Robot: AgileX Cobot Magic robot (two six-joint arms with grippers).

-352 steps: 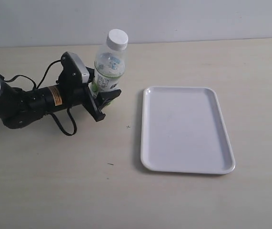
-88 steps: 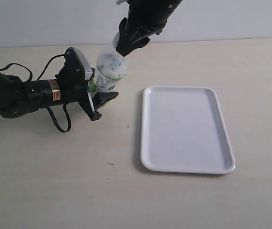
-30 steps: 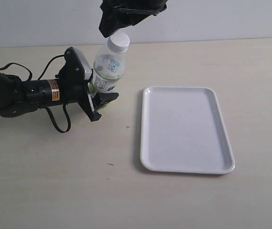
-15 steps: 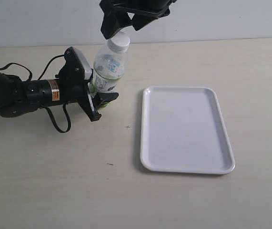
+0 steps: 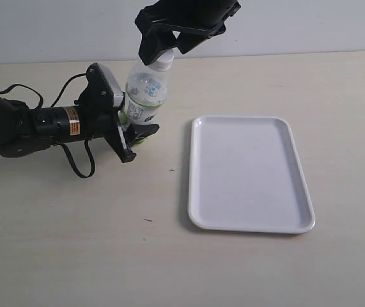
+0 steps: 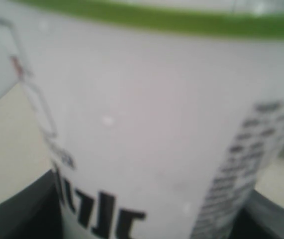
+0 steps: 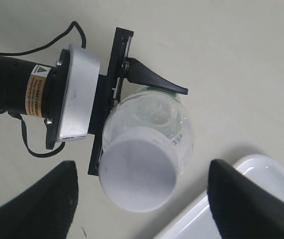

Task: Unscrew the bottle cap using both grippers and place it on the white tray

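The bottle [image 5: 145, 94] stands upright at the back left of the table, and my left gripper [image 5: 131, 128] is shut on its labelled lower body. In the left wrist view the white label [image 6: 146, 129] fills the frame. The white bottle cap [image 5: 163, 59] is on the neck. My right gripper [image 5: 168, 48] comes down from above with its jaws open on either side of the cap, apart from it. From the right wrist the cap [image 7: 138, 174] shows as a round white disc between the two black fingers [image 7: 47, 199], with gaps on both sides. The white tray [image 5: 249, 173] lies flat to the right of the bottle.
The left arm's black body and cables [image 5: 35, 128] stretch across the table to the left of the bottle. A pale wall [image 5: 297, 25] rises behind the table. The tray's near corner [image 7: 261, 169] shows beside the bottle in the right wrist view.
My right gripper has come in from the right until its open jaws straddle the cap. The left gripper and the bottle have stayed still.
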